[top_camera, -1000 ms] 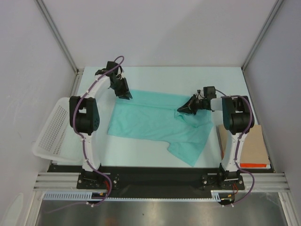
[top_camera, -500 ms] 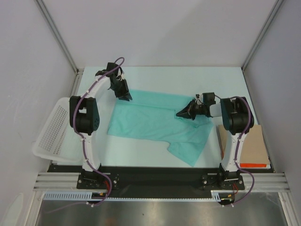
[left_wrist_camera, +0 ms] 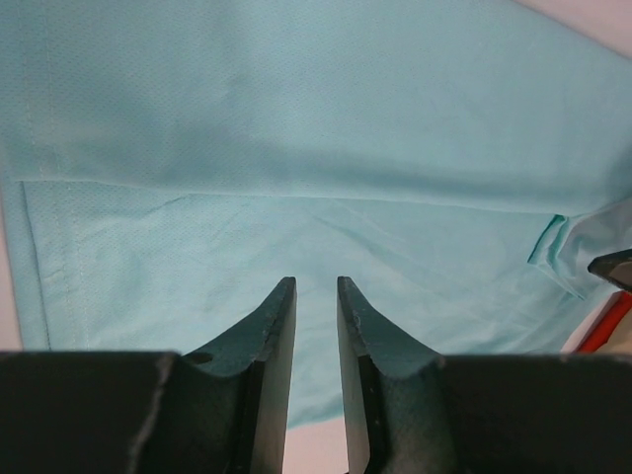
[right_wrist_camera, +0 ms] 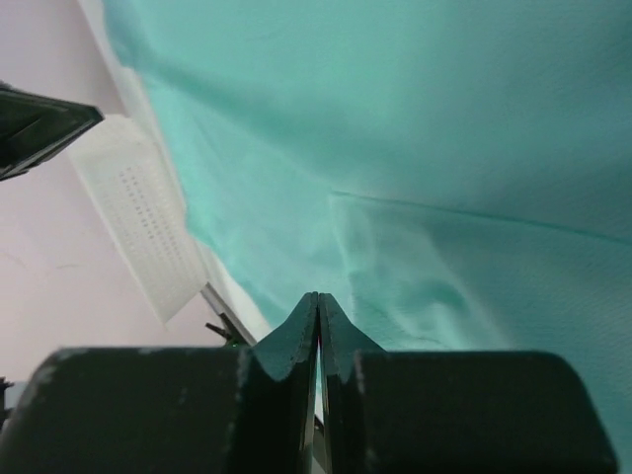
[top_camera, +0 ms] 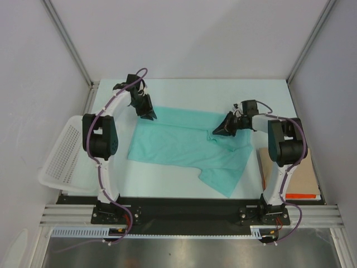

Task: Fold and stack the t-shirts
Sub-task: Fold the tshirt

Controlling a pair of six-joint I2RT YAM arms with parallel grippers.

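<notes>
T-shirt [top_camera: 178,142] lies spread on the table [top_camera: 251,89], to the right of the basket [top_camera: 58,151]. We see the left gripper [top_camera: 150,114] at the far corner of the cloth nearest the basket, jaws a narrow gap apart with nothing between them. The right gripper [top_camera: 215,132] is over the right part of the cloth, by the small rumpled fold, away from the basket, jaws nearly pressed together; whether cloth is pinched we cannot tell
</notes>
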